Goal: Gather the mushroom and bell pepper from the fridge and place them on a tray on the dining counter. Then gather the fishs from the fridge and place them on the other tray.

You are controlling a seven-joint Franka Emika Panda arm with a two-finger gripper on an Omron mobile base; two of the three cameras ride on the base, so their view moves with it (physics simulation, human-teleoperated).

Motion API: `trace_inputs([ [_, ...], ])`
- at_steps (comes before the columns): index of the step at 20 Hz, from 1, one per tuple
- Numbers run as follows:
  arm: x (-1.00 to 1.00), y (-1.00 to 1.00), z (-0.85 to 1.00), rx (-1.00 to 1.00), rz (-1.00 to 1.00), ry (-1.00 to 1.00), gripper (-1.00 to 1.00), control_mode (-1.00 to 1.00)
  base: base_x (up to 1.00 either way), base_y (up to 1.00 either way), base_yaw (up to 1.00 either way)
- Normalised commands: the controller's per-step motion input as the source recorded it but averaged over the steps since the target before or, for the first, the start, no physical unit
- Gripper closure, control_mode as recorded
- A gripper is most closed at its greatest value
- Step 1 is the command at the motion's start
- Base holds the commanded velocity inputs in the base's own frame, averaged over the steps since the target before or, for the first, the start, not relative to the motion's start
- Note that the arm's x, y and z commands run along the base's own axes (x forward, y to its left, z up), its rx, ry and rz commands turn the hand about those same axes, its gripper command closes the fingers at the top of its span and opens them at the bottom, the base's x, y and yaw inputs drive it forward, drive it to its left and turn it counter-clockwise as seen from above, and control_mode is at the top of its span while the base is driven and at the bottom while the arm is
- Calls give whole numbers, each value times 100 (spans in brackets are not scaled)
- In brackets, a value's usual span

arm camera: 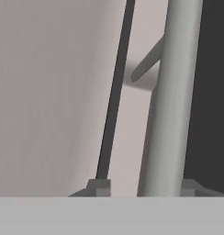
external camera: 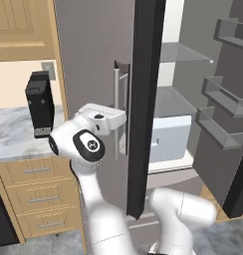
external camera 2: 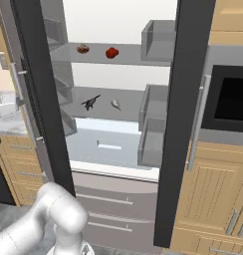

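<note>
The tool (arm camera: pixel 143 188) is straddling the fridge (external camera: pixel 93 50) door's bar handle (arm camera: pixel 166 101) at frame centre, fingertips slightly parted, not clamping.

The left base view looks from behind the arm (external camera: pixel 93 199), forward and rightward, close on the fridge (external camera: pixel 93 50) and its left door edge; the right base view faces straight into the open fridge (external camera 2: pixel 113 144), near, showing shelves (external camera 2: pixel 118 60) and drawers; both share the fridge interior; the hand view sits very close to a door handle (arm camera: pixel 166 101), looking along it.
</note>
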Motion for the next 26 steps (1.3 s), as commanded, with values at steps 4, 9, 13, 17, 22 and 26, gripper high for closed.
trace_inputs([
  [4, -14, 68, 0, -2, -35, 8, 100, -100, 0, 0, 0],
  [9, -8, 63, 0, -2, -32, 6, 100, -100, 0, 0, 0],
  [13, -1, 57, 0, -4, -26, 4, 100, -100, 0, 0, 0],
  [17, 0, 54, 0, -5, -22, 1, 100, -100, 0, 0, 0],
  [22, 0, 60, 0, -5, -19, 0, 100, -100, 0, 0, 0],
  [26, 0, 63, 0, -5, -14, 0, 100, -100, 0, 0, 0],
])
